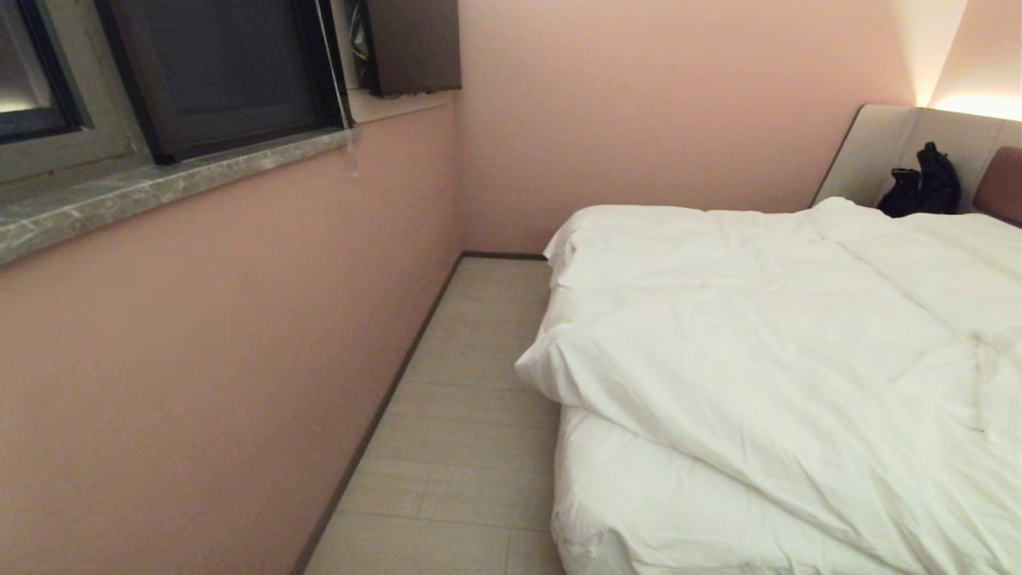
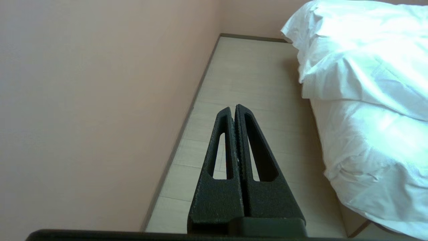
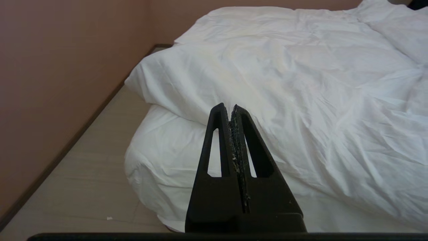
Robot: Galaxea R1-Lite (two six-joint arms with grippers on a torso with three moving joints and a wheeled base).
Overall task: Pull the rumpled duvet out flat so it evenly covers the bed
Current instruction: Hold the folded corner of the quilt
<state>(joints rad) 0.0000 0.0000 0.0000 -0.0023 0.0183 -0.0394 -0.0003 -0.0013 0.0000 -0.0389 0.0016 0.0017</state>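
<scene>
Both grippers were fully closed and held nothing. Right gripper pointed at the duvet, bunched diagonally on the bed; left gripper pointed along the floor beside it, so the right seemed nearer.

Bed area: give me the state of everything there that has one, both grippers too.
duvet: rumpled, its edge lying askew, mattress corner uncovered.
bed: near corner bare of duvet.
black bag: upright against headboard.
left gripper: shut, empty, over floor.
right gripper: shut, empty, short of bed.
</scene>
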